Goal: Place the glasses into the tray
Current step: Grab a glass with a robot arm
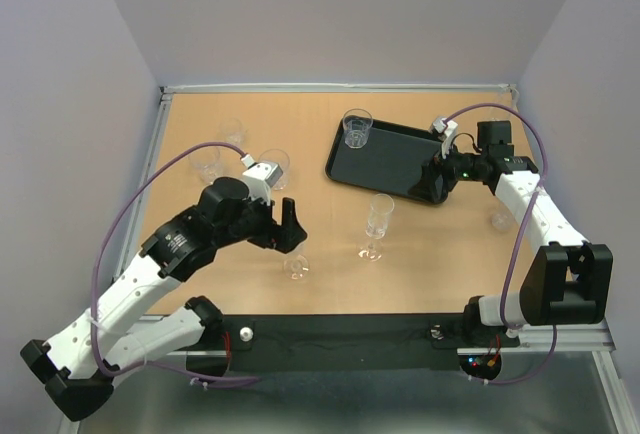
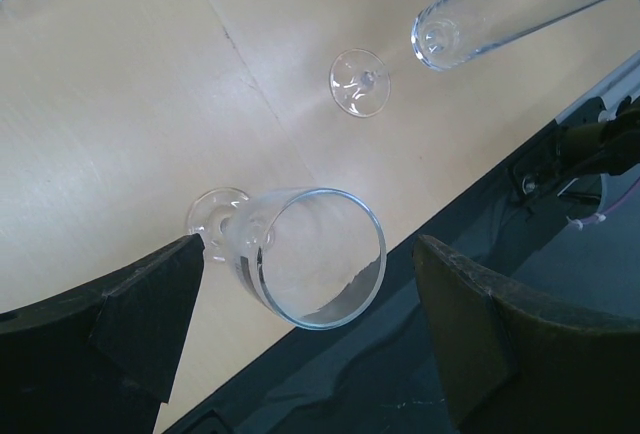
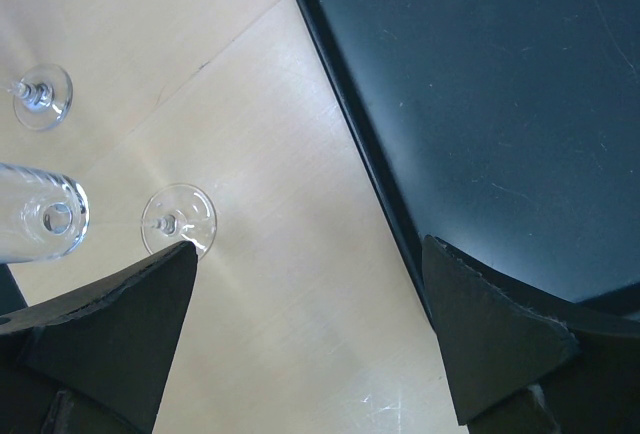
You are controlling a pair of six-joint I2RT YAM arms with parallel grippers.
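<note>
**Left gripper (image 1: 291,226) nearest the short stemmed glass (image 2: 318,266)**
Jaws apart, glass upright just beneath them; right gripper (image 3: 308,246), also apart, hangs over the tray (image 3: 480,104) edge.

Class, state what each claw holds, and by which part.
Nothing is held: the left claw and the right claw both stand open and empty.
</note>
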